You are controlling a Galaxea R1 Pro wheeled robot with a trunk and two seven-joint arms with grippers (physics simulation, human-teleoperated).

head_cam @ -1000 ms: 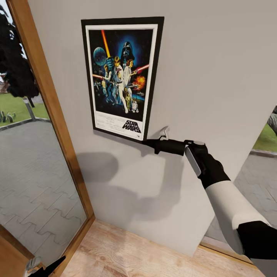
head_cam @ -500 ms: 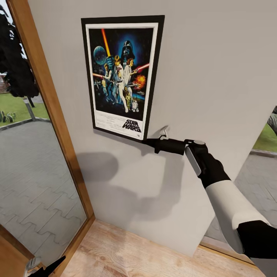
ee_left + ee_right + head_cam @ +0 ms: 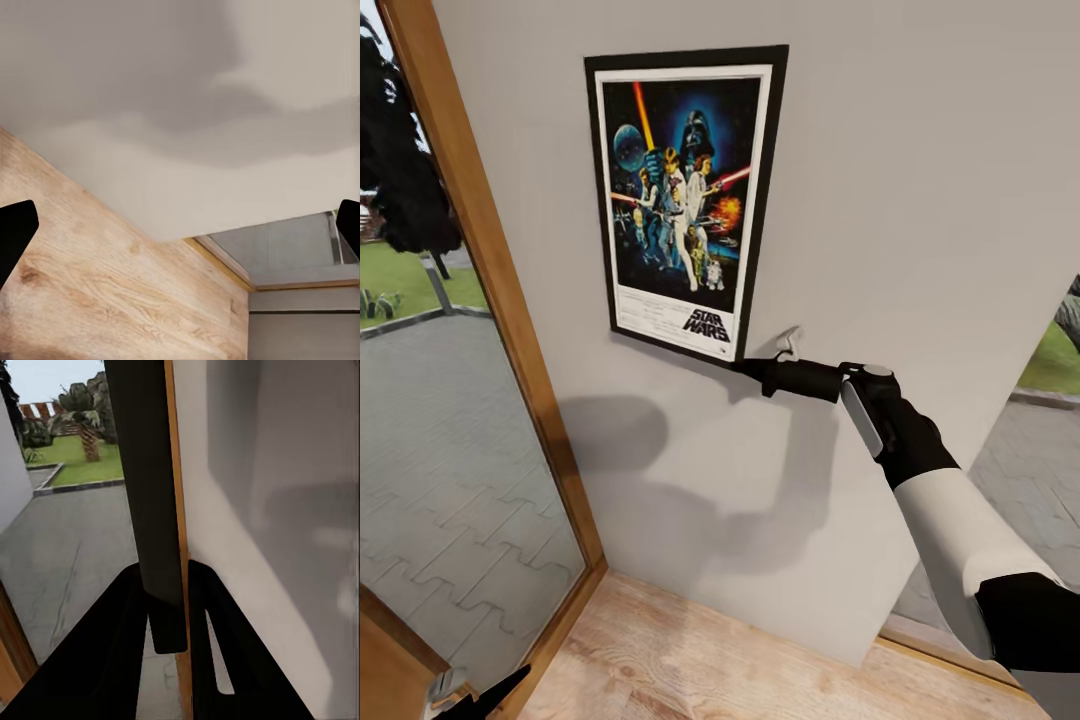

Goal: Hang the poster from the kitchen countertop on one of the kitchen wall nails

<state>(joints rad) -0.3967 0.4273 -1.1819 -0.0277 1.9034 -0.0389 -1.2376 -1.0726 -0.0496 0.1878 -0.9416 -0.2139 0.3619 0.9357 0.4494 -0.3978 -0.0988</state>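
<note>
The black-framed Star Wars poster (image 3: 680,200) hangs upright against the pale grey wall (image 3: 930,180). My right gripper (image 3: 755,368) is shut on its lower right corner, fingers reaching in from the right. In the right wrist view the poster's dark edge (image 3: 154,510) runs straight between the two black fingers (image 3: 112,660). The wall nail is hidden behind the poster. My left gripper (image 3: 470,695) hangs low by the floor; its fingertips (image 3: 15,232) stand wide apart, open and empty. The kitchen countertop is out of view.
A tall wood-framed glass pane (image 3: 480,250) stands left of the wall, with paving and lawn beyond it. Another glazed opening (image 3: 1040,450) lies to the right. Light wooden floor (image 3: 690,660) runs along the wall's foot.
The poster's left side has shifted a little to the right and its lower left corner has risen slightly. The right arm has barely moved.
</note>
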